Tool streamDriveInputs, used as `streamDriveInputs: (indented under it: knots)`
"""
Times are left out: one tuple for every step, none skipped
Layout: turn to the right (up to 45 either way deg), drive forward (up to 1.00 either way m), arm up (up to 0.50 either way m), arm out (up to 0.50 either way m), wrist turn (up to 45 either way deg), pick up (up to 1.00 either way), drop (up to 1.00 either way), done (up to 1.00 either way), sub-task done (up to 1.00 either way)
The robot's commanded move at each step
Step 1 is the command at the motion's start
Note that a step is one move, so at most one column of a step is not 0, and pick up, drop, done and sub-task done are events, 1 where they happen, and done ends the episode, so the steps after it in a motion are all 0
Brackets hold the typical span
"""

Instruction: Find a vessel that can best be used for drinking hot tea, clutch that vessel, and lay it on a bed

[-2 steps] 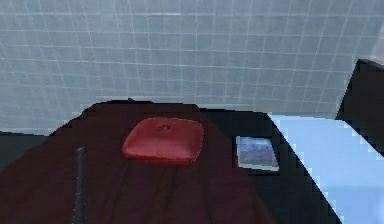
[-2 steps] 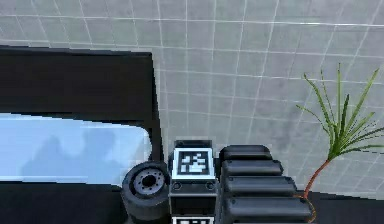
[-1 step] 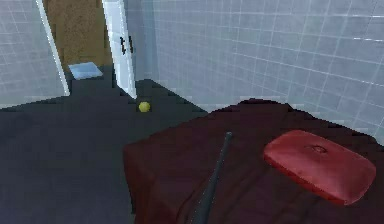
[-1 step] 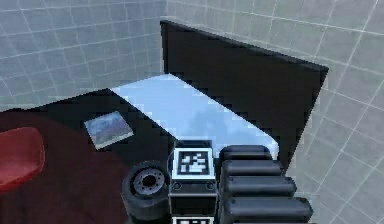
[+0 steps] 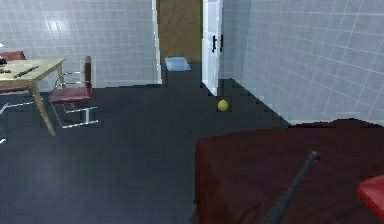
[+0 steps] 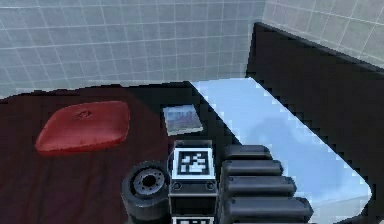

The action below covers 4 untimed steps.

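Step in hand, judged: laying on bed (image 5: 262, 158). Over dark red cover (image 6: 40, 185), arm (image 6: 256, 186) reaching out, with hand (image 6: 148, 190) showing against cover at its end. Cannot tell hand's state, nor whether it is holding vessel, so vessel's place cannot be told. Farther out, red pillow (image 6: 85, 126) and small flat box (image 6: 182, 118) lying on bed. Next move likely calling for lowering onto bare cover, short of pillow and box.

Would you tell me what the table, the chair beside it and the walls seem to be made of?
Table: apparently pale wood, matt; tan top and legs. Chair: thin pale frame, probably metal, with red padded seat, likely upholstery. Wall: pale tiles, going by the regular square grid.
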Motion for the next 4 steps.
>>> streamDriveInputs:
  knots:
    - [0.0,0.00,0.00,0.48,0.0,0.00,0.00,0.00,0.00]
    - [0.0,0.00,0.00,0.00,45.0,0.00,0.00,0.00,0.00]
    - [0.0,0.00,0.00,0.00,24.0,0.00,0.00,0.00,0.00]
    - [0.0,0.00,-0.20,0.00,0.0,0.00,0.00,0.00,0.00]
